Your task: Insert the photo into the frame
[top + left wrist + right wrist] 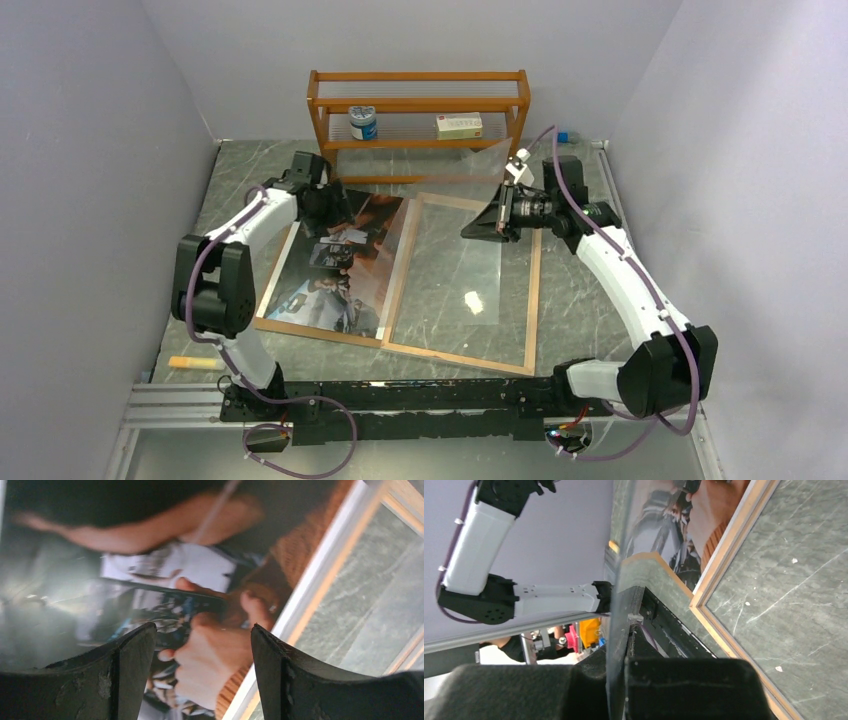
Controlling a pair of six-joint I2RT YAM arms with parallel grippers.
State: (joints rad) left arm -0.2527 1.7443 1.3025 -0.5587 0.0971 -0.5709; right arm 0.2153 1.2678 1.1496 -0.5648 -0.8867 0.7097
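The photo (330,270) lies flat on the left of the table, a brown edge (310,331) showing under its near side. Beside it on the right lies the frame (533,300), wood-coloured rim up, with marble showing through it. My right gripper (497,218) is shut on the right edge of the clear pane (450,260) and holds it tilted up over the frame. In the right wrist view the pane (621,580) runs edge-on between the shut pads of that gripper (621,667). My left gripper (325,205) hovers open, close over the photo's (200,570) far part, with nothing between its fingers (202,630).
An orange wooden shelf rack (420,100) stands at the back with a blue-and-white jar (363,123) and a small box (459,125) on it. A yellowish stick (195,362) lies near the left arm's base. Walls close in on both sides.
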